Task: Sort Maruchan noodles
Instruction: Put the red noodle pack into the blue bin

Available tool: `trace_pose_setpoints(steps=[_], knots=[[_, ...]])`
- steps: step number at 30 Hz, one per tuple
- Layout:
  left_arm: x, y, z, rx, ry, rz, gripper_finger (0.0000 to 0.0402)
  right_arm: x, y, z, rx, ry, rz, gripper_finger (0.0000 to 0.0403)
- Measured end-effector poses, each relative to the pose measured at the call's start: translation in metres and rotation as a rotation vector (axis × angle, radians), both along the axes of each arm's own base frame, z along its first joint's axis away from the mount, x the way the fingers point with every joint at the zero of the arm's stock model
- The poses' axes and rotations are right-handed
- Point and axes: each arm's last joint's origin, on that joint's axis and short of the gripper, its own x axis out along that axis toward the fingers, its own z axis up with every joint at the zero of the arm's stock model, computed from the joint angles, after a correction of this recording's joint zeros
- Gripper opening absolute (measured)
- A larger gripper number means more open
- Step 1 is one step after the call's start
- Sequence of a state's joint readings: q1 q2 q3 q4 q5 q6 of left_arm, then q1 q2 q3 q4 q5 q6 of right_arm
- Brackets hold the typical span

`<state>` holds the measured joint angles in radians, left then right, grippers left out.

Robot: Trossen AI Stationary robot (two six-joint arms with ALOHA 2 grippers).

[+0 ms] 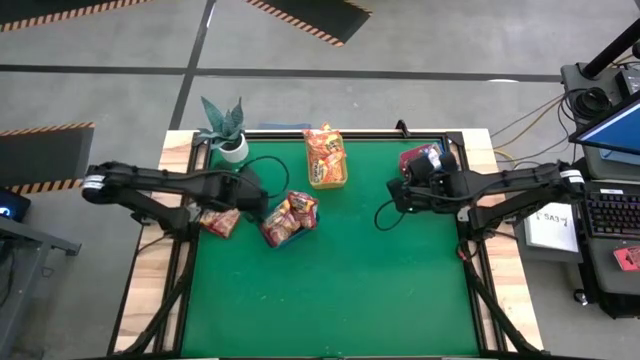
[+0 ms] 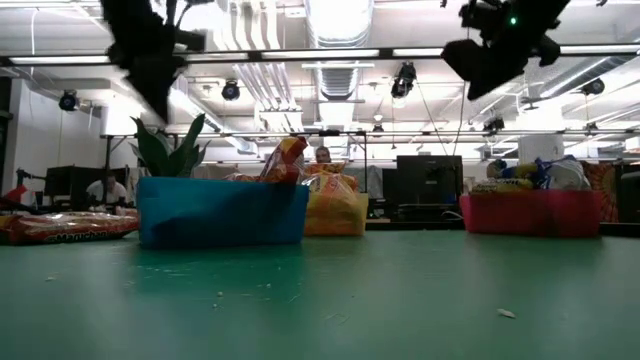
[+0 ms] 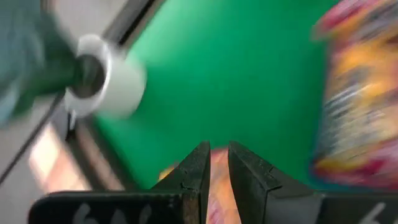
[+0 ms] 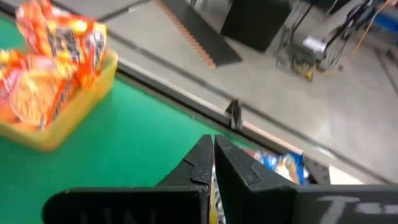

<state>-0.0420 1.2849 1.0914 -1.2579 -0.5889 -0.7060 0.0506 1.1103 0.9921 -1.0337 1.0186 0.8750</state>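
A loose red-pink Maruchan packet (image 1: 220, 222) lies flat at the table's left edge; it also shows in the low view (image 2: 60, 228) and past my left fingers (image 3: 217, 186). My left gripper (image 1: 255, 202) hangs high over the table (image 2: 150, 60) between that packet and the blue bin (image 1: 290, 218), which holds red-pink packets; its fingers (image 3: 217, 163) stand a narrow gap apart and hold nothing. The yellow bin (image 1: 326, 158) holds orange packets (image 4: 50, 56). My right gripper (image 1: 397, 190) is shut and empty, raised beside the red bin (image 1: 425, 158), which holds blue-edged packets (image 4: 283, 165).
A potted plant (image 1: 228, 130) in a white pot (image 3: 102, 81) stands at the far left corner. A black frame (image 1: 470, 230) rims the green mat. Bare mat (image 1: 330, 290) covers the near half. A laptop and papers (image 1: 555, 225) sit off the right side.
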Motion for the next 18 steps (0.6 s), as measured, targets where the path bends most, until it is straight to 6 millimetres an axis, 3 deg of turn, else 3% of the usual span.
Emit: trace_pose_setpoints(steps=[3,10,18], knots=[[-0.009,0.006,-0.02,-0.067,0.077,0.094,0.004,0.001,0.002,0.008,-0.052,-0.015,-0.001,0.0009],[-0.018,0.007,-0.067,-0.279,0.113,0.119,0.004,0.004,0.002,0.024,-0.072,-0.03,0.016,0.0009],[-0.029,0.004,-0.097,-0.376,0.108,0.211,0.0073,0.004,0.001,0.022,-0.09,-0.01,0.016,0.0009]])
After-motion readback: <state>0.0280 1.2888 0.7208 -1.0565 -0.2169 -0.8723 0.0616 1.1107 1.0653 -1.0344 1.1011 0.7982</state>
